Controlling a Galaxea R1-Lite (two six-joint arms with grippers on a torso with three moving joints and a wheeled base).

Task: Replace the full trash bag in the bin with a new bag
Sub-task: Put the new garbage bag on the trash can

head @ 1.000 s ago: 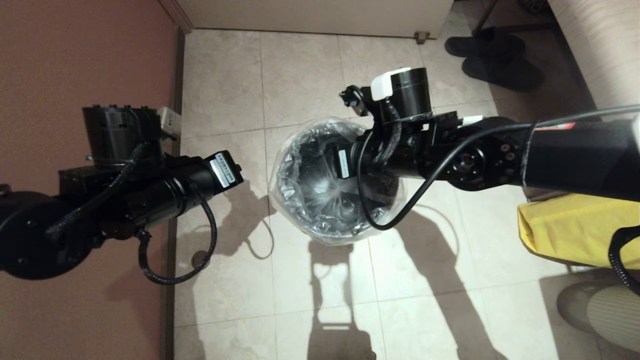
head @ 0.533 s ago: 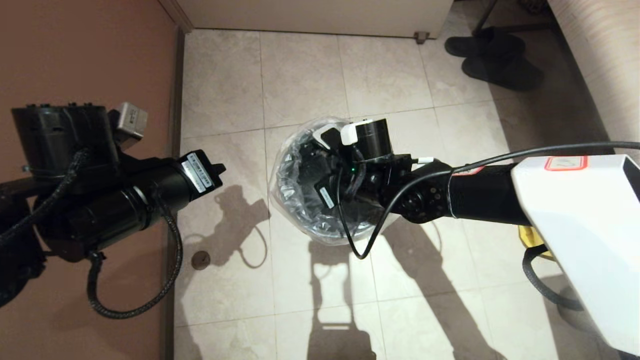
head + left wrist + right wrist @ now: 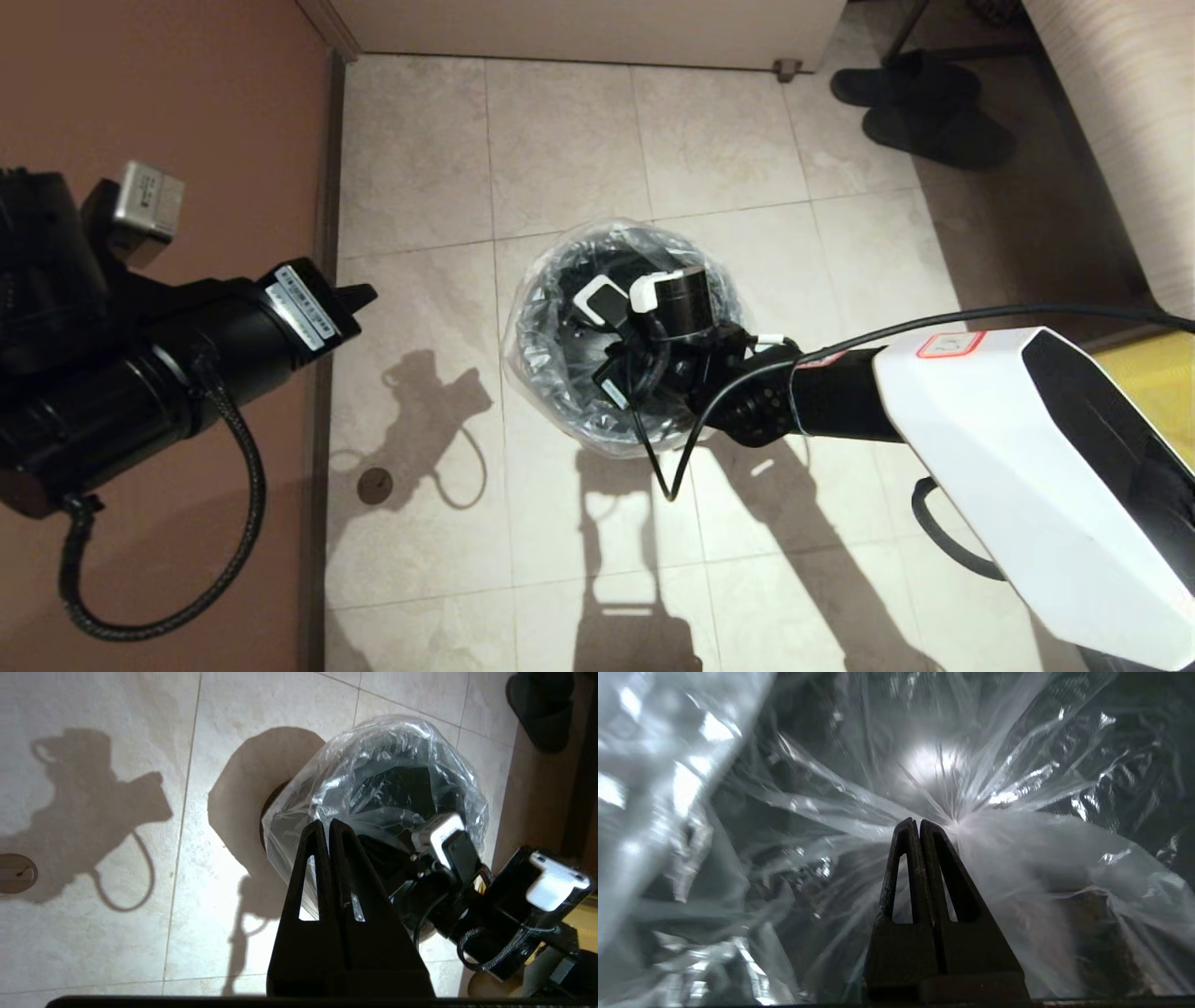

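The bin [image 3: 553,322] stands on the tiled floor in the middle of the head view. The new bag [image 3: 521,369] lines it, and its clear plastic is folded out over the rim [image 3: 373,760]. My right arm [image 3: 672,303] reaches down into the bin, which hides its fingers in the head view. In the right wrist view my right gripper [image 3: 919,821] is shut, its tips right beside the bag's star-gathered seal [image 3: 955,812], with nothing seen between them. My left gripper [image 3: 326,822] is shut and empty, held above the floor to the left of the bin [image 3: 362,295].
A yellow sack [image 3: 1153,369] lies at the right edge. Dark slippers [image 3: 920,103] sit at the back right. A brown wall [image 3: 168,93] runs along the left, a pale cabinet [image 3: 579,28] along the back. A round floor drain [image 3: 374,483] lies left of the bin.
My right arm has swung over and gone down into the bin. My left arm has drawn back to the left, away from the bin.
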